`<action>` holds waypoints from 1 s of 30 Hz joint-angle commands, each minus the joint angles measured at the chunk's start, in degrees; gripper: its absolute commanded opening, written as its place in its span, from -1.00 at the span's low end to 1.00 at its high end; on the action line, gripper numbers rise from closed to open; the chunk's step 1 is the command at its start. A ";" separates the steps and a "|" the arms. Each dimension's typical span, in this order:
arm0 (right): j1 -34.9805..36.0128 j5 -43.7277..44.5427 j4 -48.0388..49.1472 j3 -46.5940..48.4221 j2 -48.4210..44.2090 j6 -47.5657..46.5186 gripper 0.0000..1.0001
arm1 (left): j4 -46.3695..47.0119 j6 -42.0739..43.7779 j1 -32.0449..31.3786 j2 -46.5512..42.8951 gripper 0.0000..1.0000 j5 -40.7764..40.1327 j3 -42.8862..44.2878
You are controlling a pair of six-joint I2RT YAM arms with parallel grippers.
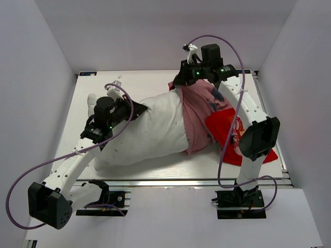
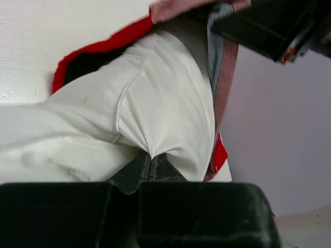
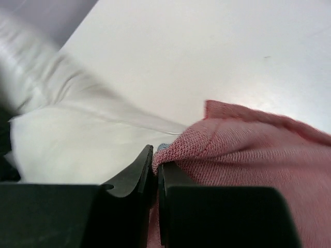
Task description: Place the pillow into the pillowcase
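Observation:
The white pillow (image 1: 150, 129) lies across the middle of the table, its right end inside the pillowcase (image 1: 207, 113). The pillowcase shows its faded pink reverse there, with red printed cloth spread further right. My left gripper (image 1: 135, 111) is shut on a pinch of pillow fabric near the pillow's top edge. In the left wrist view the pillow (image 2: 155, 98) bunches into the closed gripper (image 2: 150, 160), and the pillowcase's red rim (image 2: 103, 46) wraps it beyond. My right gripper (image 1: 178, 82) is shut on the pillowcase's far rim; its wrist view shows pink weave (image 3: 248, 150) clamped in the gripper (image 3: 156, 160), beside the pillow (image 3: 72, 144).
The white table (image 1: 145, 82) is walled in at the left, back and right. A metal rail (image 1: 181, 182) runs along its near edge by both arm bases. Purple cables loop from each arm. A small white piece (image 1: 118, 81) lies at the back left.

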 commanded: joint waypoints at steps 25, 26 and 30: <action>12.49 5.94 6.92 -6.11 -9.63 4.71 -1.00 | 9.50 3.52 -0.98 -5.92 -1.00 0.27 -2.85; 12.76 4.81 6.92 -6.74 -10.08 5.05 -1.00 | 8.26 4.40 -0.98 -6.28 -1.00 -0.43 -2.32; 16.44 1.11 7.62 -10.25 -14.38 4.71 -1.00 | 4.56 6.87 0.24 -7.51 -1.00 -4.65 -0.91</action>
